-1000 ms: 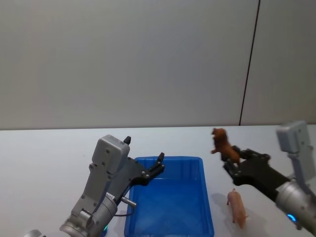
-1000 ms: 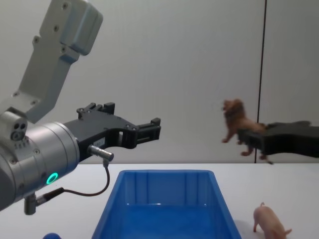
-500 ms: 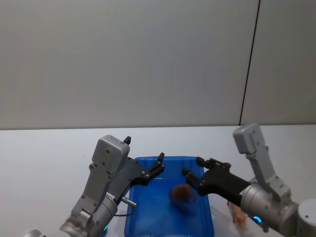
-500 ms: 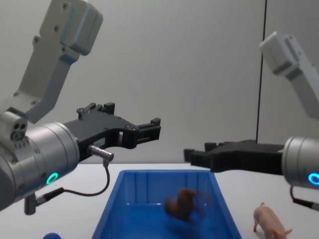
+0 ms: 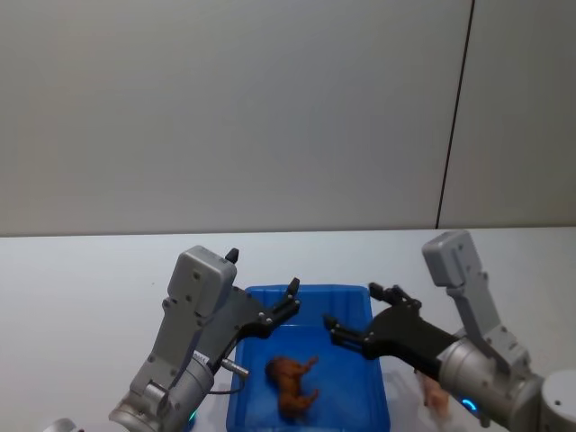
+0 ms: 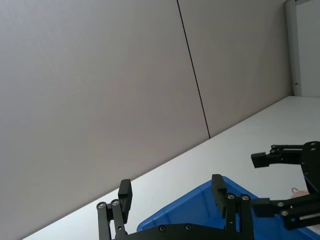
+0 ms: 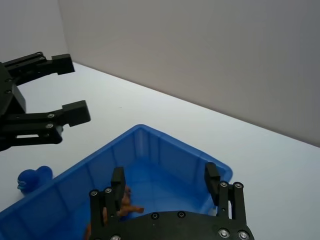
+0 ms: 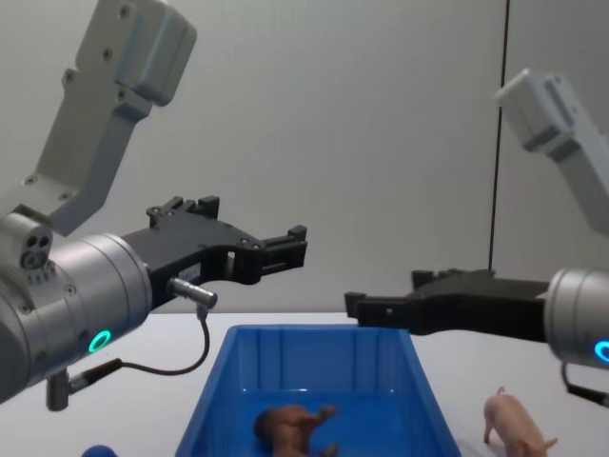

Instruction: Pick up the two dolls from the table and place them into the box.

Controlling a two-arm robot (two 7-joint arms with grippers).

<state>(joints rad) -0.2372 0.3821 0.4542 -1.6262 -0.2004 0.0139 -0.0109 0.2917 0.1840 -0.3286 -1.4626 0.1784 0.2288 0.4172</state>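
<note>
Got the reddish-brown shaggy plastic animal figurine [image 5: 292,387] lying on its side on the floor of the big bright blue plastic bin [image 5: 306,290]. So next up is probably the pale pink plastic pig figurine [image 8: 514,427], standing on the flat white tabletop [image 5: 90,270] just beside the bin's right wall.

Hovering above the bin's far right corner with the black right claw [image 5: 353,308], spread wide and holding nothing. Would swing it back right, drop straight over the pig's back, pinch across the body rather than the legs, and lift clear of the rim before crossing.

Parked over the bin's left side with the left claw [image 5: 263,272], also spread and empty.

Counting up: two figurines, one bin, two claws, plus one small blue rounded thing [image 7: 30,179] on the tabletop off to the left.
</note>
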